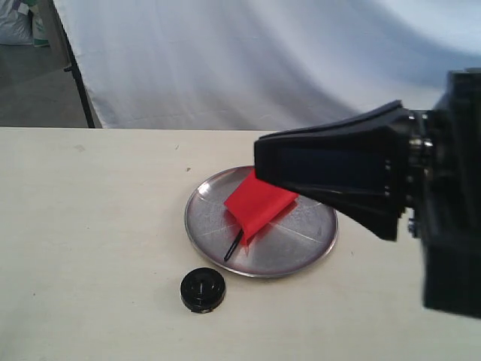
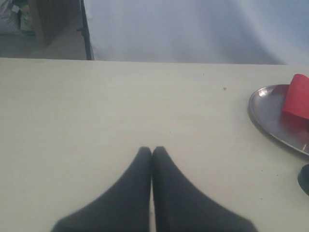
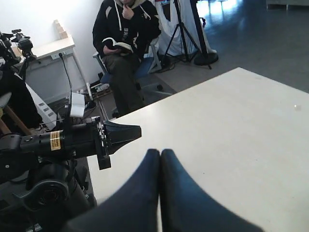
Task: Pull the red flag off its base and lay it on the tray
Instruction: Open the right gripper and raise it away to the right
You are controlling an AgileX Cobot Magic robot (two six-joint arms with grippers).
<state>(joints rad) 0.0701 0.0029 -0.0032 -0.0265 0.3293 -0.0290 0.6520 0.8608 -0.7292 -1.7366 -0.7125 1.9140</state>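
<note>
The red flag (image 1: pixel 259 203) lies crumpled on the silver tray (image 1: pixel 304 239), and its black pole (image 1: pixel 233 248) points toward the tray's front rim. On the table just in front of the tray sits the black base (image 1: pixel 202 289), with nothing in it. My right gripper (image 1: pixel 259 159) is held high, nearer the camera than the tray, and blocks the view of the tray's far right side; it is shut and holding nothing; the right wrist view shows its fingers (image 3: pixel 160 153) pressed together. My left gripper (image 2: pixel 152 151) is also shut and empty, over bare table well away from the tray (image 2: pixel 270 118), the flag (image 2: pixel 297 96) and the base (image 2: pixel 305 179).
A white cloth backdrop (image 1: pixel 263 60) hangs behind the table's far edge. The right wrist view catches the left arm (image 3: pixel 87 140) at the table's side and, beyond it, a seated person (image 3: pixel 125 43), tripods and equipment.
</note>
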